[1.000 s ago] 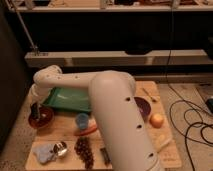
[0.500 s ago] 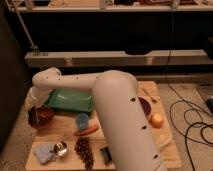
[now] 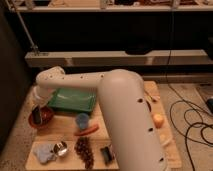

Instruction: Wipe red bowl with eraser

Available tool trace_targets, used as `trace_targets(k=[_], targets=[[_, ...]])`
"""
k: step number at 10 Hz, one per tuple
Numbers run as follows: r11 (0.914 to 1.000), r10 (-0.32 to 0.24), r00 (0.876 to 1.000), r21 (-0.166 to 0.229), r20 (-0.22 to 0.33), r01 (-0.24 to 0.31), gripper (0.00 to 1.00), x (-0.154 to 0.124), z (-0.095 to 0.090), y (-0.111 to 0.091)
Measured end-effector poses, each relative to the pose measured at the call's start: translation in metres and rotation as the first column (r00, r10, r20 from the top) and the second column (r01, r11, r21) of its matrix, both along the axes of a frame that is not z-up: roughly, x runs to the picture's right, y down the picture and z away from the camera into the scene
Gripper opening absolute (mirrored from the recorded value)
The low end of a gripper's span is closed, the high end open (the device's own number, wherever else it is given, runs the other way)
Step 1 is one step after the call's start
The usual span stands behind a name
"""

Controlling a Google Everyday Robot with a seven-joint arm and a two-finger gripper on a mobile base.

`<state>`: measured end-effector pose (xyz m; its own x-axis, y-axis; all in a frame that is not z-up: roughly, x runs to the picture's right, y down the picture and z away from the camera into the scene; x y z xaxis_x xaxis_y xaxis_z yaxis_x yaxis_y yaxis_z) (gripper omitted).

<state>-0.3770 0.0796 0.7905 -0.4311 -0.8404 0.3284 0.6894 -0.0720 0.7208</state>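
The tool (image 3: 36, 111) hangs over the red bowl (image 3: 42, 117) at the counter's (image 3: 65, 131) left edge, with the eraser (image 3: 37, 115) in the bowl. Can't tell the tool's grip. A blue cup (image 3: 82, 120) sits right of the bowl.

the red bowl (image 3: 42, 118) is a round, shallow, orange-red bowl with a darker inside. it sits upright on the wooden counter (image 3: 60, 131) near its left edge, just left of the green tray and well apart from the front edge. the eraser (image 3: 37, 114) is a small, slim, dark grey-black block with a slightly paler face. it stands nearly upright inside the red bowl, its lower end down in the dark hollow toward the left side. the gripper (image 3: 37, 110) hangs directly over the bowl, at the eraser's upper end.
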Motion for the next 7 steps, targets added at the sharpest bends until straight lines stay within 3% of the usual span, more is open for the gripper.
trace_targets(k=[3,7], targets=[[0.9999,0.009,0.998,0.009,-0.063,-0.008,0.0,0.027,0.019,-0.005],[0.9996,0.026,0.995,0.013,-0.095,-0.025,0.0,0.022,0.035,-0.013]])
